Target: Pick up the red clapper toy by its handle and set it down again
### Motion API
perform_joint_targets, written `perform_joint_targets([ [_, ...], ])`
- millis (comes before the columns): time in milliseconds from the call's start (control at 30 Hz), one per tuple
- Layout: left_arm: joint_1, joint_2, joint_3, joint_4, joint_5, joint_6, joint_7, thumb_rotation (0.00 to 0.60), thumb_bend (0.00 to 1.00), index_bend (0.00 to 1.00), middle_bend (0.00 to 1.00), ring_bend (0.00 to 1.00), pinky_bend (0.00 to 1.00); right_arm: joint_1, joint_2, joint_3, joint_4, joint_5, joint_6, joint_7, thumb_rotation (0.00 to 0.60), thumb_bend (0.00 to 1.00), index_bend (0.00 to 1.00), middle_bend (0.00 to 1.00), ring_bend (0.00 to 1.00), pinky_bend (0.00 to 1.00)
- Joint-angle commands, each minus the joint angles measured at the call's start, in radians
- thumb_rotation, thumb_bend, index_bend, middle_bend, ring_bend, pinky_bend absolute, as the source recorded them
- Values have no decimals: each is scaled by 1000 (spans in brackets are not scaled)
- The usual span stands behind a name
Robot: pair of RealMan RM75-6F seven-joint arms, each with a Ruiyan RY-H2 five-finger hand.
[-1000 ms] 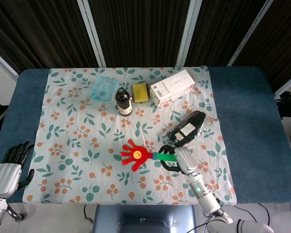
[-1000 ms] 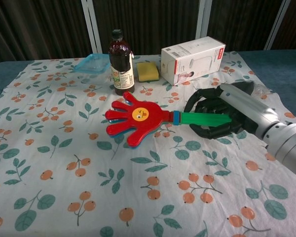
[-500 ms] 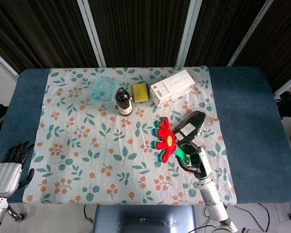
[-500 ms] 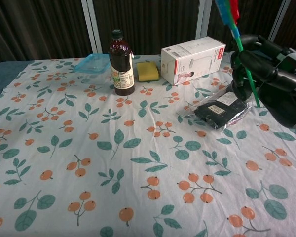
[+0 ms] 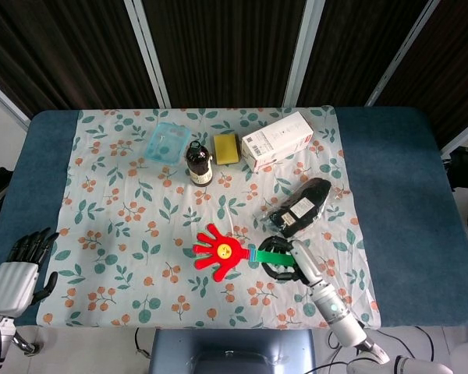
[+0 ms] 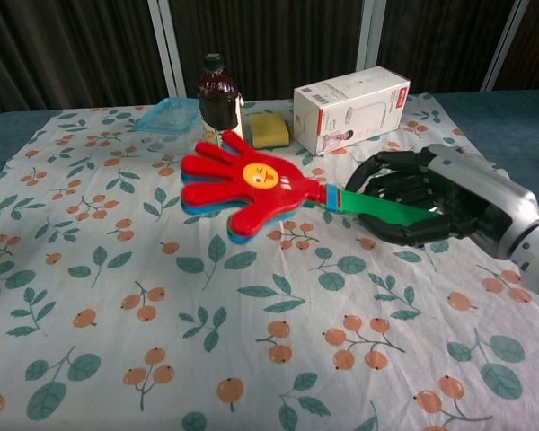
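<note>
The red clapper toy (image 5: pixel 219 251) (image 6: pixel 245 184) is shaped like a spread hand with a yellow face and a green handle (image 6: pixel 377 209). My right hand (image 5: pixel 284 259) (image 6: pixel 411 206) grips the green handle, its black fingers curled around it. In the chest view the clapper head tilts up above the floral cloth (image 6: pixel 162 296). My left hand (image 5: pixel 19 265) hangs off the table's front left corner with its fingers apart, holding nothing; the chest view does not show it.
A dark bottle (image 5: pixel 199 162) (image 6: pixel 219 108), yellow sponge (image 5: pixel 226 148), blue plastic tray (image 5: pixel 168 143) and white carton (image 5: pixel 277 140) (image 6: pixel 352 108) stand at the back. A black packet (image 5: pixel 300 204) lies just behind my right hand.
Half a second ago the clapper stood raised and upright in my right hand; now it has swung back down, lying nearly flat and pointing left well above the cloth. The left hand has not moved.
</note>
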Motion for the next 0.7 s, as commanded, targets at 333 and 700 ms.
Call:
perform_joint_targets([
  [333,-1,-4,-2,-1,-8,-5,14,600,449,0,0,0,99,-141,-11,74,-152,-164,561,502,600,501,864,702,731,896],
  [700,-3,-12,-6,-3,-21,-12,34,600,449,0,0,0,98,-118,0,101,-67,45,359,807,600,502,857,702,720,899],
])
